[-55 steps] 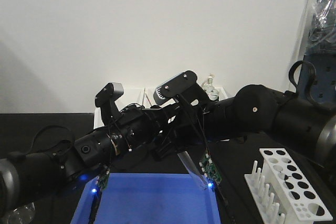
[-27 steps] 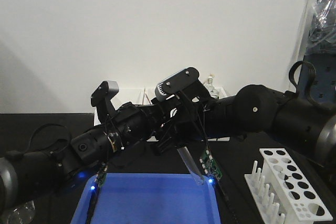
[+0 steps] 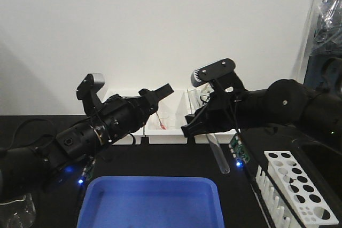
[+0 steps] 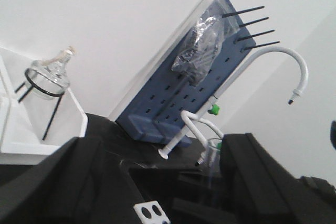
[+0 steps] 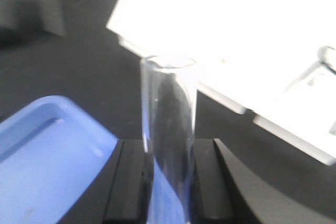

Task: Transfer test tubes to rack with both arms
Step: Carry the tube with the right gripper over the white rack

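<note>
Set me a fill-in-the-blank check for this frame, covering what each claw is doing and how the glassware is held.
1. The right claw is shut on a clear glass ____.
2. The left claw is ____ and holds nothing.
3. The tray below the arms is ____ in colour.
4. On the tube, the rounded closed end points ____.
Missing words: test tube; open; blue; down.

You had a plain white wall (image 3: pixel 160 25) behind the jaws, a black surface (image 3: pixel 165 154) beneath them, and a blue pegboard (image 4: pixel 157 103) and white tap (image 4: pixel 278 49) beyond the left pair.
</note>
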